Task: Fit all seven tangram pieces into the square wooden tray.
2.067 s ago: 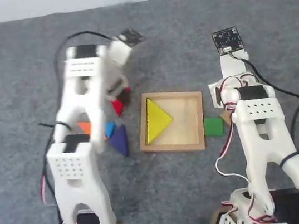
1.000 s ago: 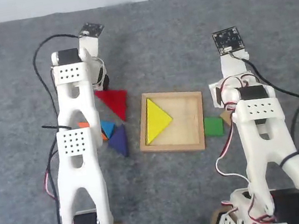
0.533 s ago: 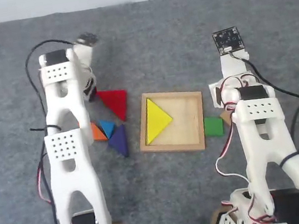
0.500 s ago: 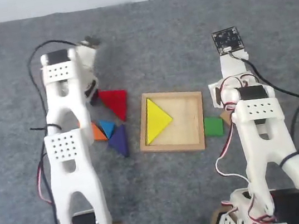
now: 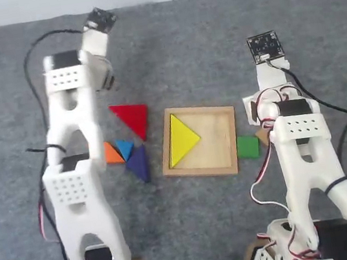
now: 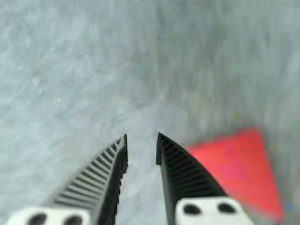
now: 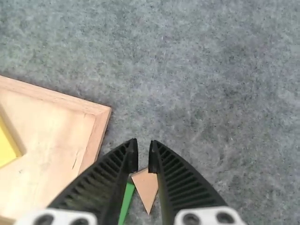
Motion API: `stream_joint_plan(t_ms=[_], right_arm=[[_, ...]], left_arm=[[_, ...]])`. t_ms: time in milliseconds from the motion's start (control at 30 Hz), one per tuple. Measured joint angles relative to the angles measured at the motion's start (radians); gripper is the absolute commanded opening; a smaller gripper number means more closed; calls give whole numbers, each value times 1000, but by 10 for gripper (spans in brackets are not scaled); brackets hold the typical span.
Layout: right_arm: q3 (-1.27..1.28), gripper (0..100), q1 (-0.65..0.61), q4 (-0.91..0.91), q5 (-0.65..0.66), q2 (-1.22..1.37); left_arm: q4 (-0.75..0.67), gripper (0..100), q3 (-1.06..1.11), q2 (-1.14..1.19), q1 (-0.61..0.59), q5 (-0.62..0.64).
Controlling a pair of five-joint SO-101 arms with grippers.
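High view: yellow triangle (image 5: 180, 139) sitting in tray (image 5: 200, 168); six lying outside tray
Left gripper (image 6: 141, 137): hanging slightly spread; gripping nothing

The cloth (image 5: 200, 47) under both grippers is looking grey, matt and fuzzy, like felt. The left gripper (image 6: 140, 140) is showing black plastic fingers (image 6: 110, 173) with ridged inner faces; the red triangle (image 6: 234, 164) just beside it is looking smooth and flatly painted. Next to the right gripper (image 7: 142, 147), also black plastic, the tray (image 7: 99, 126) is showing pale bare wood with fine grain, and the tan piece (image 7: 146, 185) at its tip is looking unpainted too. The left arm (image 5: 70, 184) and right arm (image 5: 300, 127) are wearing white, faintly shiny plastic shells.
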Motion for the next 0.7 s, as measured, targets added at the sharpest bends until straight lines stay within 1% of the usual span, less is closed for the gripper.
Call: stream_joint_plan(t_ms=[100,167,233,367,433,500,633,700], right_arm=[[0,61,-5,0,0,0],[0,61,-3,0,0,0],[0,61,5,0,0,0],[0,61,17,0,0,0],[0,61,14,0,0,0],[0,61,12,0,0,0],[0,61,15,0,0,0],[0,61,12,0,0,0]], left_arm=[[-35,88,-2,101,26,75],[-12,45,-37,144,26,95],[66,11,-110,169,15,94],[296,13,-249,226,9,98],[391,13,-304,253,14,91],[446,13,-324,269,17,52],[459,13,-293,276,28,0],[459,13,-265,273,29,-46]])
